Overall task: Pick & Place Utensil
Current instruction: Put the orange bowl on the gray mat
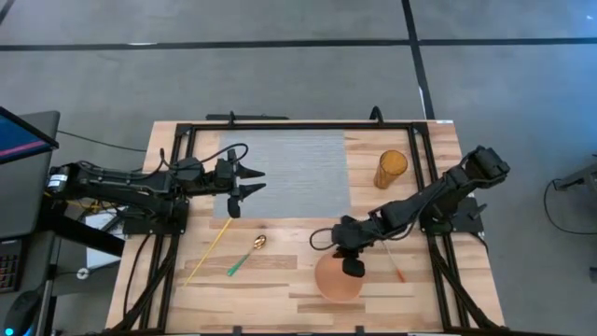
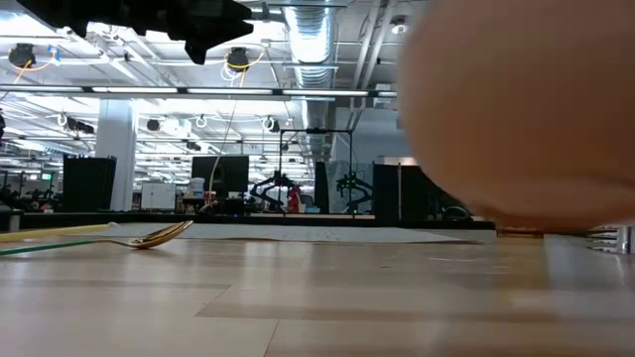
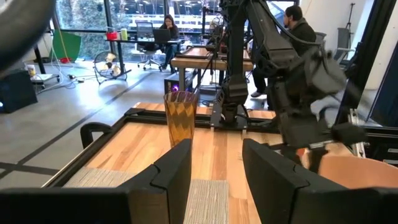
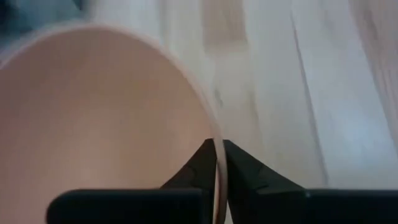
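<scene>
A peach bowl (image 1: pixel 334 285) (image 2: pixel 516 99) (image 4: pixel 93 124) is held up off the wood near the table's near edge, and my right gripper (image 1: pixel 353 266) (image 4: pixel 217 163) is shut on its rim. A gold spoon with a green handle (image 1: pixel 248 253) (image 2: pixel 149 238) lies flat on the wood to the bowl's left, beside a long yellow stick (image 1: pixel 207 252). A fork with an orange handle (image 1: pixel 395 266) (image 2: pixel 610 236) lies to the bowl's right. My left gripper (image 1: pixel 254 181) (image 3: pixel 214 155) hangs open above the grey mat's (image 1: pixel 289 173) left part, touching nothing. My right gripper pinches the bowl's rim (image 4: pixel 217 152) on its far side, one finger (image 4: pixel 200 167) inside the bowl and the other finger (image 4: pixel 241 169) outside. The fingers come from above and the far right, slanting down. The bowl's base is off the table.
An amber faceted glass (image 1: pixel 391 169) (image 3: pixel 180 118) stands upright at the mat's right edge, near the far right of the table. A black frame (image 1: pixel 280 124) borders the tabletop. Bare wood lies between spoon and bowl. People sit at desks in the room beyond.
</scene>
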You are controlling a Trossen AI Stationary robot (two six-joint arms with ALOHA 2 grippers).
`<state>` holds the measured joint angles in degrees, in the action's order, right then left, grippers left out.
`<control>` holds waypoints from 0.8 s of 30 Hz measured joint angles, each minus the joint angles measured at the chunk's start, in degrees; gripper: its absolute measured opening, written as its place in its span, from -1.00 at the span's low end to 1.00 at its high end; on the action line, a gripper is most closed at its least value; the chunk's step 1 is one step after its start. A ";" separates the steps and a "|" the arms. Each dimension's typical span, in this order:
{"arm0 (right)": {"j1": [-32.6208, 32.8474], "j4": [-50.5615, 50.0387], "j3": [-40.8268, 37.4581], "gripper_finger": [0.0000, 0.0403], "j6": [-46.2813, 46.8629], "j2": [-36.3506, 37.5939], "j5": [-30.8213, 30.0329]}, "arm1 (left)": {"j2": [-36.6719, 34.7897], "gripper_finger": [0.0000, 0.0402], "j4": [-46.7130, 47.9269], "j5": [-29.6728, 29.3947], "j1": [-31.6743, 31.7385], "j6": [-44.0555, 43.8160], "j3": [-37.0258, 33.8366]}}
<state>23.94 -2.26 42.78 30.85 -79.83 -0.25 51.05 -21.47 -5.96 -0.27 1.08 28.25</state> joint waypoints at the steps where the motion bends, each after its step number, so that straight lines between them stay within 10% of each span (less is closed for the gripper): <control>1: -0.68 3.92 0.00 -0.92 -0.21 0.00 0.04 | 0.00 -0.28 0.01 0.00 -0.01 0.00 0.00; 7: -6.25 21.38 0.32 -0.96 -7.96 -0.01 -9.94 | 0.00 -0.28 -0.02 0.00 0.00 0.00 0.02; 14: -14.92 18.89 9.17 -0.98 -24.44 -0.17 -25.40 | 0.00 -0.28 -2.00 -0.01 0.00 0.17 0.04; 24: -28.88 -8.73 23.89 -0.98 -12.62 -9.68 -27.54 | -0.38 -0.28 -4.09 0.00 0.00 0.59 0.09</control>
<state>-4.94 -10.99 66.67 18.23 -89.51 -27.79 50.66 -25.56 -5.96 -0.27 1.67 28.34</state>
